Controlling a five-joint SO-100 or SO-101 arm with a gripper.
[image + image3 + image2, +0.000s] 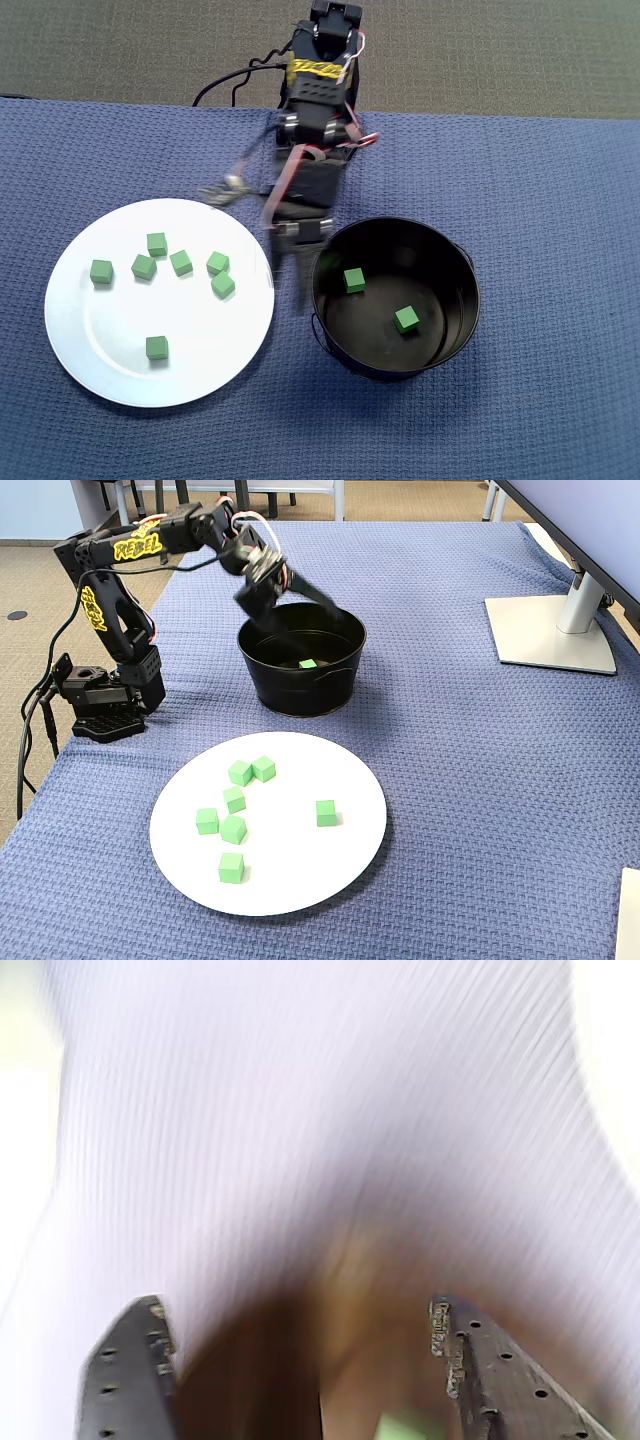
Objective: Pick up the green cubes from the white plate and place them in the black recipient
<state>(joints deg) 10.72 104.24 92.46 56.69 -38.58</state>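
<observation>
Several green cubes (181, 262) lie on the white plate (200, 340) at the left of the overhead view; they also show in the fixed view (234, 799) on the plate (300, 870). The black pot (465, 270) stands to the right of the plate and holds two green cubes (354, 280). In the fixed view one cube (308, 664) shows inside the pot (300, 695). My gripper (292, 285) is motion-blurred between plate and pot, at the pot's rim nearest the arm (310, 598). In the wrist view my gripper (295, 1305) is open with nothing held; the rest is blur.
The arm's base (100, 695) stands at the edge of the blue cloth (450, 780). A monitor stand (555, 630) sits at the far right of the fixed view. Cables (230, 85) run off the cloth behind the arm.
</observation>
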